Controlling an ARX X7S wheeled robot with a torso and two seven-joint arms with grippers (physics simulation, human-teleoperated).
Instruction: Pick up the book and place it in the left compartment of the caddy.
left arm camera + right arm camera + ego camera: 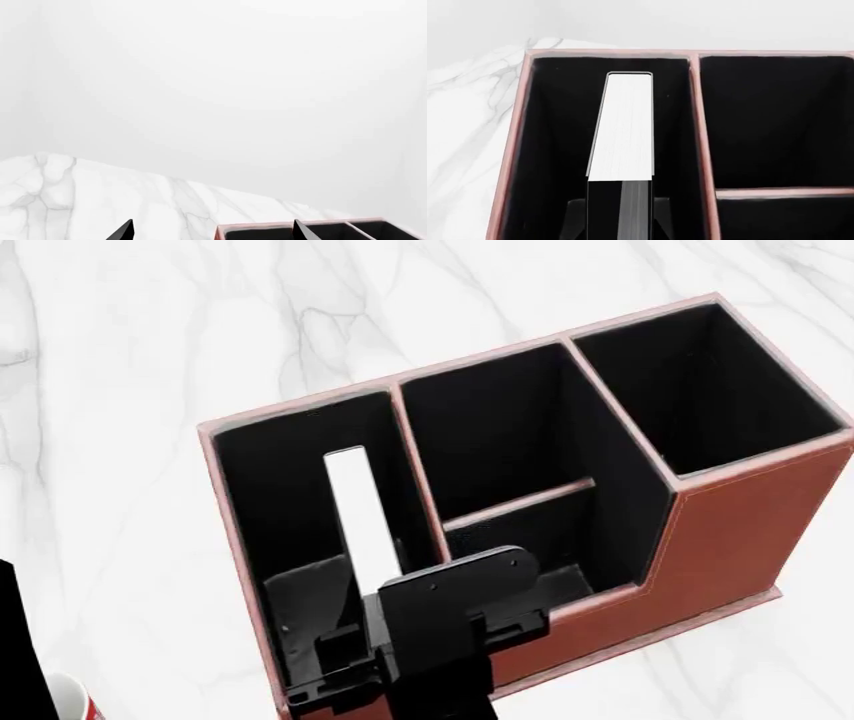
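The reddish-brown caddy stands on the white marble table. The black book stands on edge inside the long left compartment, white page edges up and running along the bay. My right gripper hangs over the near end of that bay. In the right wrist view the book sits between the right gripper's two fingers, which press its black covers. My left gripper is open and empty, with a corner of the caddy just beyond one fingertip.
A red-and-white mug shows at the bottom left of the head view, next to a black arm part. The caddy's two small bays and its tall square bay lie right of the book.
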